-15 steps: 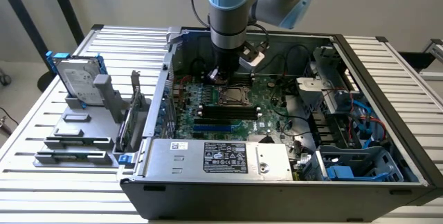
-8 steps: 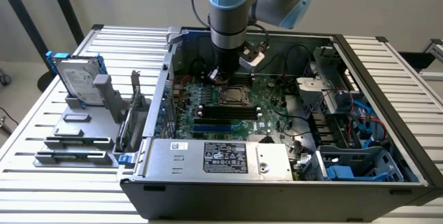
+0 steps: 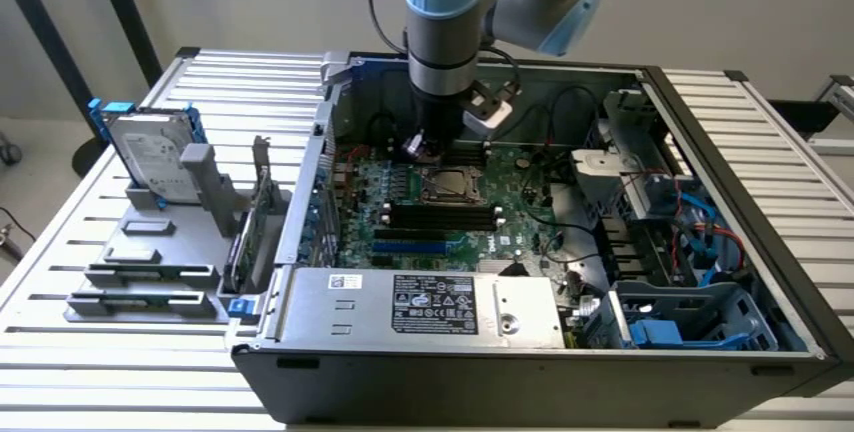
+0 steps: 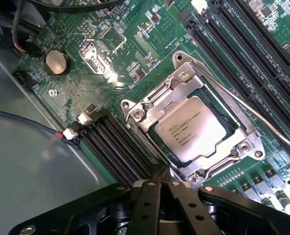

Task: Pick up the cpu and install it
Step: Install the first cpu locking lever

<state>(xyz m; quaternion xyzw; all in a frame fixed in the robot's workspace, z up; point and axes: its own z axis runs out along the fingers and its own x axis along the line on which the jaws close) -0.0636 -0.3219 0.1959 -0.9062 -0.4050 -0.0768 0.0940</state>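
Claw [image 4: 159,188] status: fingers drawn together with nothing between them, positioned just above the motherboard [image 4: 135,63] inside the open computer case [image 3: 534,382]. The cpu [image 4: 196,134] lies flat in its socket [image 4: 193,127], framed by the metal retention bracket [image 4: 149,105]; its silver top faces up with the printed text visible. The chip therefore appears seated, and the claw stands just beside the socket edge, apart from the chip.

Procedure note for the step in hand: judged from this position, the work concerns seating and securing. Any contact should be made vertically and lightly on the flat metal top or on the bracket, never at a corner. A tilted chip risks bent socket contacts. Confirm that all four edges sit level within the frame before load is applied. The thin lever rod [image 4: 262,115] running past the socket should be kept clear of the fingers.

View comparison: the wrist view gives the chip's seating, the bracket screws, the coin cell [image 4: 56,62] and the memory slots [image 4: 115,147] in detail. The exterior view gives the wider layout: the arm [image 3: 447,22] descending into the case, the hard drive [image 3: 150,157] with blue rails standing in a grey holder [image 3: 147,272] on the slatted counter [image 3: 80,352] at the exterior view's left, and the power supply cover [image 3: 427,302] at the case front.
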